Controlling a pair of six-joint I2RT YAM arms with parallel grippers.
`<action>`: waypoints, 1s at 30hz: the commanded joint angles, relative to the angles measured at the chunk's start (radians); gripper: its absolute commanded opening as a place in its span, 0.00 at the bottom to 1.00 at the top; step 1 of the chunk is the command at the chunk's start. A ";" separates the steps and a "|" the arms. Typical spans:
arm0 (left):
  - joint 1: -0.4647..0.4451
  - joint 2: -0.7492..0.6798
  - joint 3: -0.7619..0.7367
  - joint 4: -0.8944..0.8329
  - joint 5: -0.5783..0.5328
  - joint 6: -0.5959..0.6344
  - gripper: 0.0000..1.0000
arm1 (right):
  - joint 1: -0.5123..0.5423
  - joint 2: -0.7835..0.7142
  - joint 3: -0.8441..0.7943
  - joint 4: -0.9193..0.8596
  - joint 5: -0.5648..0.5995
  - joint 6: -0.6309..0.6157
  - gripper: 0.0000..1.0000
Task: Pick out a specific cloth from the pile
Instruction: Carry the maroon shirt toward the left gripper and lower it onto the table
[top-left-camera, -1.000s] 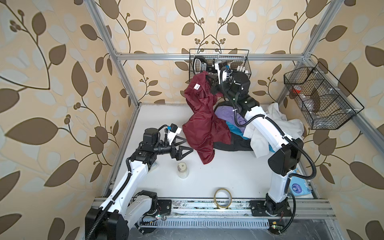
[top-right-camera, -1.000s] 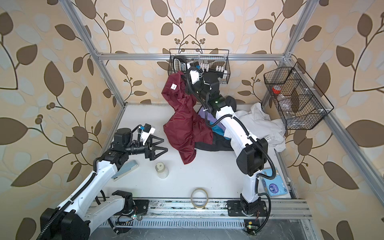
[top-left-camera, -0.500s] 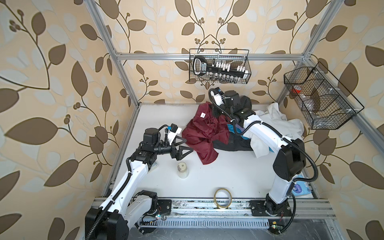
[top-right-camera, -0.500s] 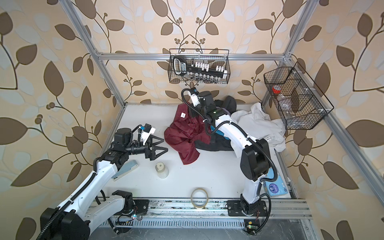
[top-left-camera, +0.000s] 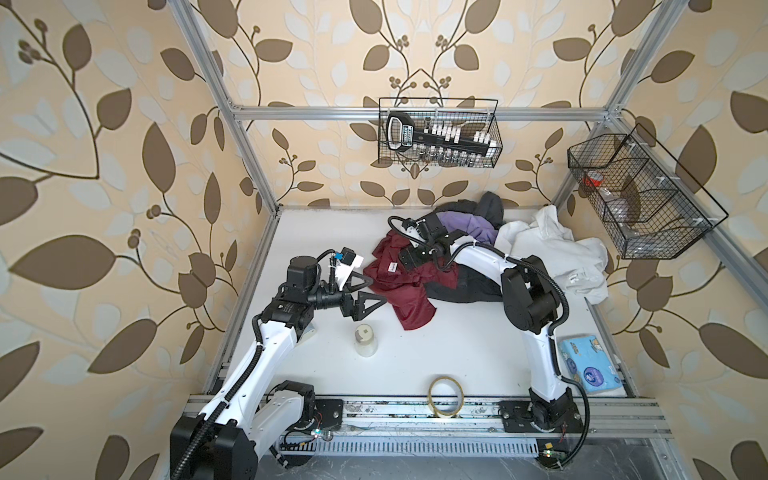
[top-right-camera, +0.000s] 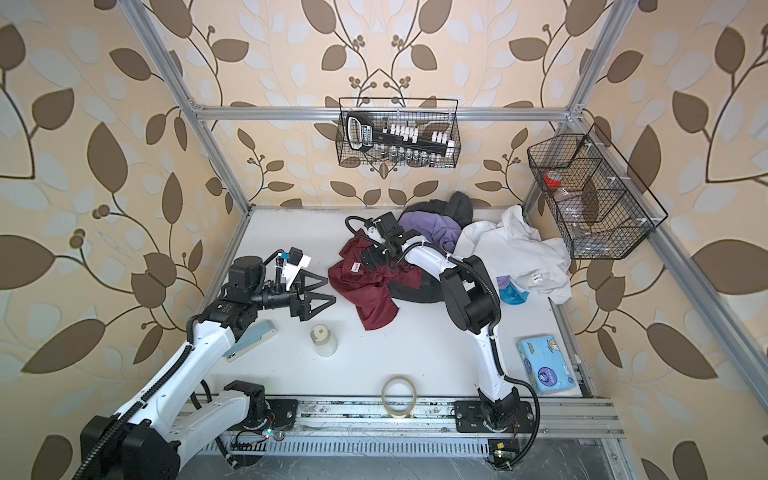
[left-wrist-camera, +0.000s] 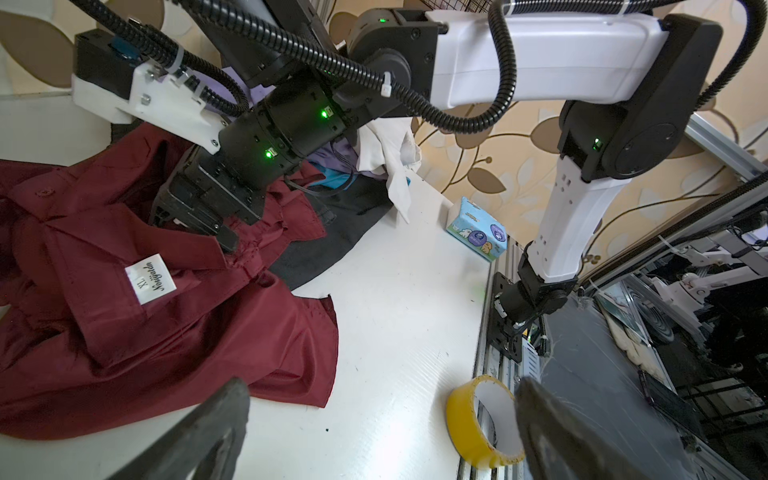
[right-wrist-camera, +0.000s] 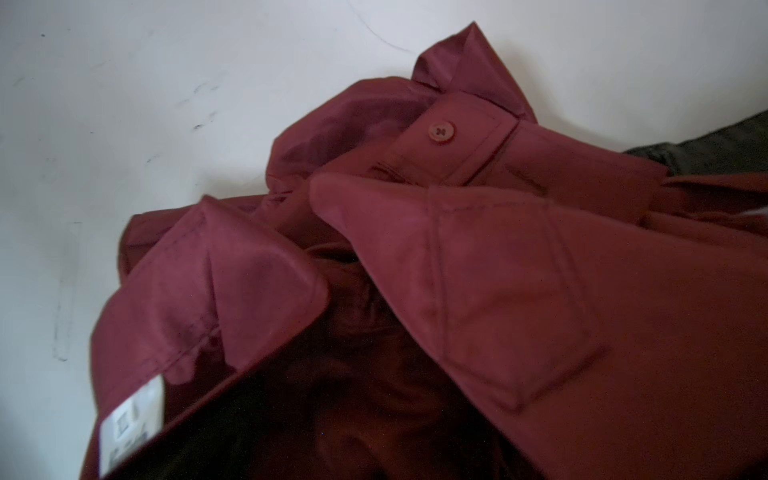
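On my feed the maroon cloth (top-left-camera: 409, 297) lies crumpled on the white surface (top-left-camera: 415, 357) at the left edge of the pile (top-left-camera: 548, 245). Its right part is draped over a dark grey garment (top-left-camera: 471, 291), and its white label (left-wrist-camera: 150, 278) faces up. The right gripper (left-wrist-camera: 193, 230) sits low over the collar, just beside that label. Its jaws are closed, with a fold of the cloth pinched between them. The left gripper (top-left-camera: 377, 290) hovers just beside the cloth's left edge, jaws wide and empty, near a small white bottle (top-left-camera: 365, 340).
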 joint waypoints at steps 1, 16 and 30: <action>-0.009 -0.006 0.011 -0.003 0.003 0.020 0.99 | 0.028 0.044 0.044 -0.027 -0.051 -0.003 0.95; -0.009 -0.007 0.010 -0.003 0.004 0.023 0.99 | 0.079 0.332 0.339 -0.180 -0.066 0.094 0.81; -0.009 0.000 0.013 -0.008 -0.009 0.026 0.99 | 0.141 0.529 0.599 -0.040 -0.314 0.193 0.77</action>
